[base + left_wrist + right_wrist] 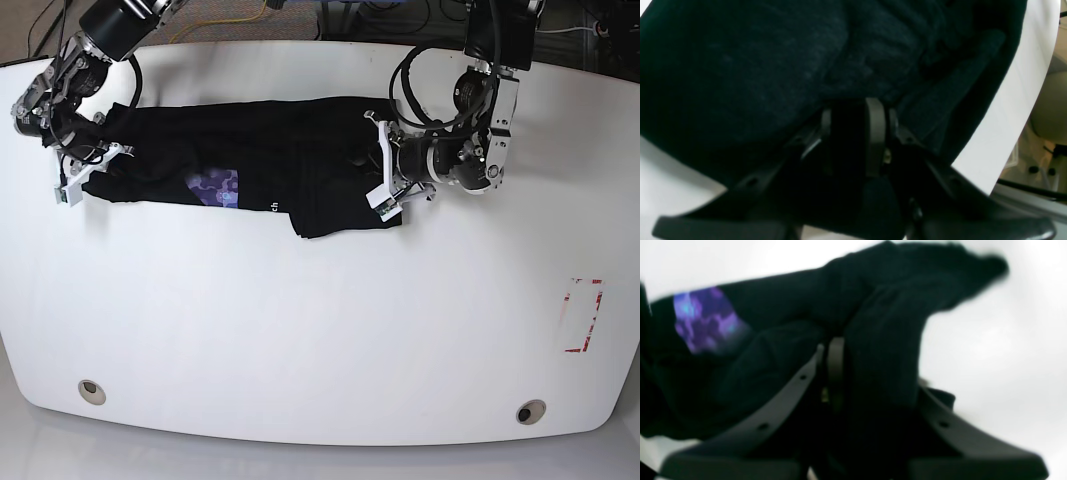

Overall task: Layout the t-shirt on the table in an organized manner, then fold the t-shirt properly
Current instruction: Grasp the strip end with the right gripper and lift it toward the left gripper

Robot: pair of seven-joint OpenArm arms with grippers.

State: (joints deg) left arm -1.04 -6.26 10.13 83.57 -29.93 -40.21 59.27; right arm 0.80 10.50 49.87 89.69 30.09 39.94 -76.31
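Observation:
The black t-shirt [270, 160] lies bunched lengthwise in a long band across the far half of the white table [320, 330]. A purple patch of its print [212, 188] shows near its left part. My left gripper [381, 166] is shut on the shirt's right end; in the left wrist view the fingers [875, 133] pinch dark fabric [756, 66]. My right gripper [90, 170] is shut on the shirt's left end; in the right wrist view the gripper [840, 353] holds a fold of the t-shirt [887, 323] with the purple print [703, 318] beside it.
Two grey grommet holes [91, 391] [530, 411] sit near the front edge. A red-outlined rectangle mark [583, 315] is at the right. Cables hang behind the table's far edge. The table's edge [1013, 110] runs well clear of the left gripper.

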